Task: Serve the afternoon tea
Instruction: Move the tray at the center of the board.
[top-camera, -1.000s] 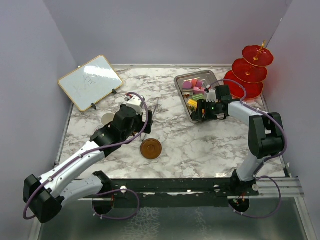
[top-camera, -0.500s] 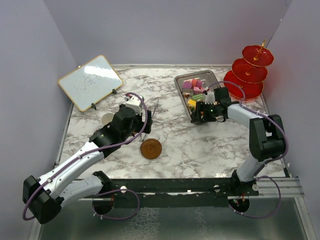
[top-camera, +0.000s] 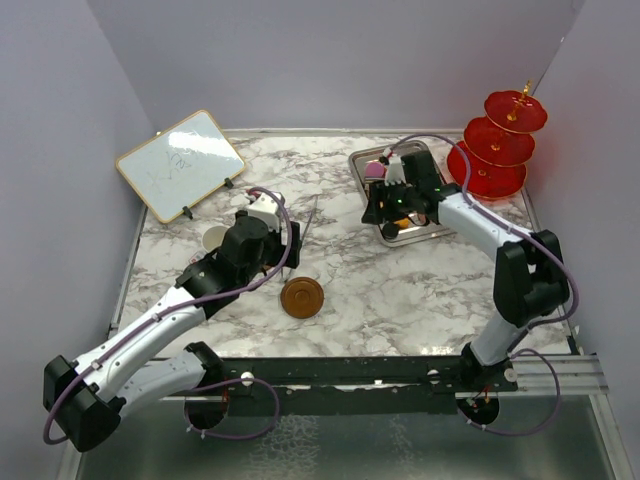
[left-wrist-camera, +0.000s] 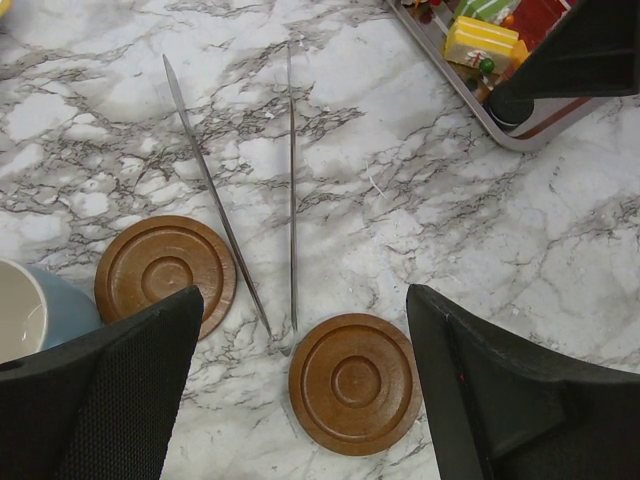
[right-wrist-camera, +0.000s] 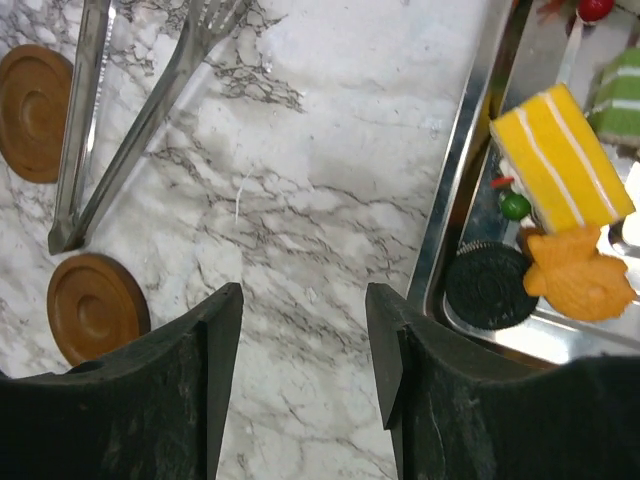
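You look down on a white marble-patterned table (top-camera: 350, 280) enclosed by pale lavender walls (top-camera: 340, 60). A wood-framed whiteboard (top-camera: 180, 163) leans at the far left. The red three-tier stand (top-camera: 500, 150) stands in the far right corner. Just beside it, the steel tray (right-wrist-camera: 462, 170) holds the cake pieces (right-wrist-camera: 560, 155). Your right gripper (right-wrist-camera: 300, 300) hovers at the tray's near-left edge, jaws apart, holding nothing. Your left gripper (left-wrist-camera: 305, 295), also spread and empty, hangs above two brown saucers (left-wrist-camera: 165, 275), metal tongs (left-wrist-camera: 290, 190) and a blue cup (left-wrist-camera: 60, 310).
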